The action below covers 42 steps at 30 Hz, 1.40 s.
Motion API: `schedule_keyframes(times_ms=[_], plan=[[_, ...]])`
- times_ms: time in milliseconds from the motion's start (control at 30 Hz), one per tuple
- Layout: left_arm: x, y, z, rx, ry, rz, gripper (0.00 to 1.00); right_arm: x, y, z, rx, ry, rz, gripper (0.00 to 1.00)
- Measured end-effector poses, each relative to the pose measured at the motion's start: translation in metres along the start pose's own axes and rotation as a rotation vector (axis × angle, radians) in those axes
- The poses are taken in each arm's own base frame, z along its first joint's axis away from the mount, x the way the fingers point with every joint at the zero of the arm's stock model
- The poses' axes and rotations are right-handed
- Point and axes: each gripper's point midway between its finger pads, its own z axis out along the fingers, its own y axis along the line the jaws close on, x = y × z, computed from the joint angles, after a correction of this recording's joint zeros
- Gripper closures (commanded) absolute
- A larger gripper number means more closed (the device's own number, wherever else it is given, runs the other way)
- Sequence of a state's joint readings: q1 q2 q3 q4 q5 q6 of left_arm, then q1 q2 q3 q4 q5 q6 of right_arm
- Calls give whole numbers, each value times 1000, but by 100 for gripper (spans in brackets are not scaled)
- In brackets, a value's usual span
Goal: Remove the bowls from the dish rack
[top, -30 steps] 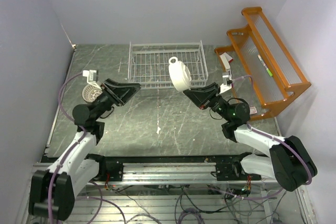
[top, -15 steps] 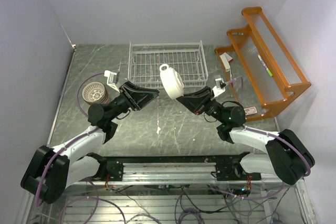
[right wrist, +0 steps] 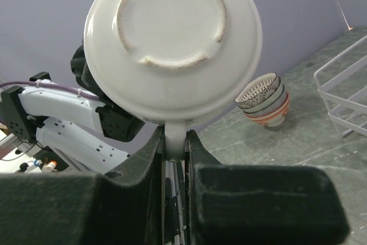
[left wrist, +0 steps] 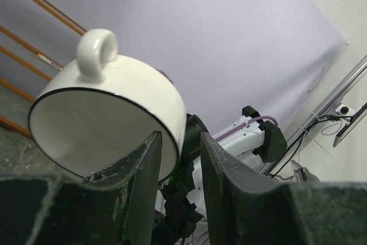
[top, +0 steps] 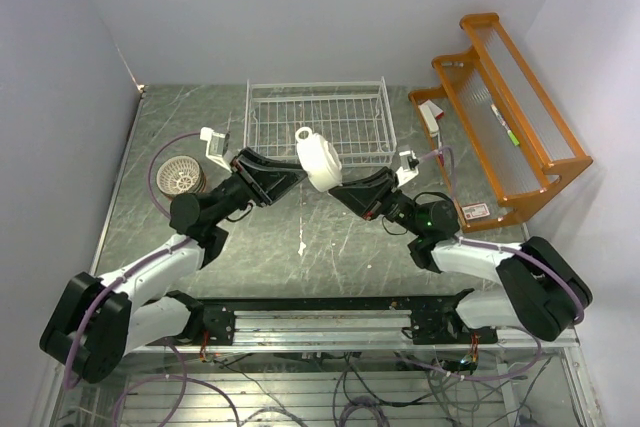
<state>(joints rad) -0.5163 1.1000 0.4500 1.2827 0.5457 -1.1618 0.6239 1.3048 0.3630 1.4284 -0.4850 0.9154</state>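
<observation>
A white bowl with a side handle (top: 320,159) hangs in the air in front of the white wire dish rack (top: 268,119), which holds no bowl that I can see. My right gripper (top: 337,190) is shut on a stub at the bowl's lower edge (right wrist: 174,136). The bowl's underside (right wrist: 172,38) faces the right wrist camera. My left gripper (top: 298,178) is open, with its jaws either side of the bowl's wall (left wrist: 172,116). The bowl's loop handle (left wrist: 96,50) points up. A stack of patterned bowls (top: 181,178) stands on the table at the left and shows in the right wrist view (right wrist: 266,100).
An orange wooden shelf (top: 512,117) stands at the right with small items on it. A small card (top: 475,211) lies by its foot. The rack's corner (right wrist: 344,93) shows at the right of the right wrist view. The table is dark grey marble.
My right arm has carried the white bowl left and toward the table's middle. My left gripper has swung away from the bowl stack, right to the bowl, and its jaws now straddle the bowl's wall.
</observation>
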Motion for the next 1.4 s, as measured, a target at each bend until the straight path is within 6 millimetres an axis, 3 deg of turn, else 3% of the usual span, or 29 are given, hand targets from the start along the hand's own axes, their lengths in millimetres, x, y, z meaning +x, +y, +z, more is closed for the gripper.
schedule_keyframes(times_ms=[533,667,767,1000,1267,1400], plan=[[3,5,4,-17,10,17,68,12,-8,5,3,17,18,100],[5,8,5,-23,14,2,78,14,-10,7,0,19,20,100],[6,9,5,-23,16,-13,92,16,-13,8,4,20,25,100],[8,6,6,-20,19,-38,93,17,-15,10,3,18,23,100],[11,7,3,-62,41,-10,93,19,-15,10,4,28,22,58],[12,15,6,-107,62,7,93,16,-14,9,12,27,2,48]])
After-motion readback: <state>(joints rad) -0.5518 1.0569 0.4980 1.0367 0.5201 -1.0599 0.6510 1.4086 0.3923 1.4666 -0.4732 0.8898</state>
